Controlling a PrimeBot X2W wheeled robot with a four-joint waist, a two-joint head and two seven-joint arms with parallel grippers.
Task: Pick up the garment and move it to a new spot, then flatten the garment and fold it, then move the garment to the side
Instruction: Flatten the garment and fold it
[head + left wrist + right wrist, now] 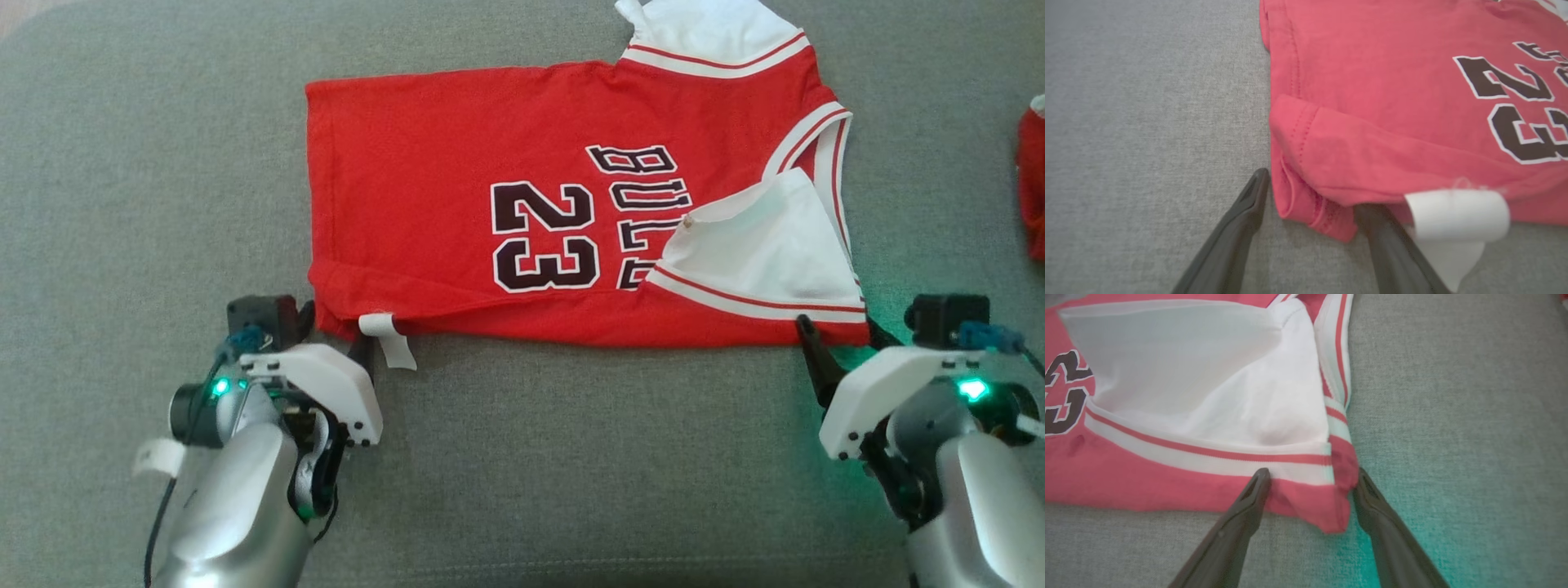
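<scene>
The garment (pixel 457 163), a red jersey with a black "23" and white-and-red trim, lies spread sideways on the grey surface, its near edge folded over. My left gripper (pixel 335 331) stands open at the near-left hem corner. In the left wrist view that corner of the garment (pixel 1372 102) sits between the fingers of the left gripper (pixel 1312 196), with a white tag (pixel 1457 212) curling beside the right finger. My right gripper (pixel 841 335) is open at the near-right shoulder corner. In the right wrist view the right gripper (pixel 1310 477) straddles the trimmed corner of the garment (pixel 1167 486).
The grey fabric surface (pixel 163 163) extends wide to the left and in front of the jersey. Another red item (pixel 1033 188) pokes in at the right edge. A seam in the surface runs along the near edge.
</scene>
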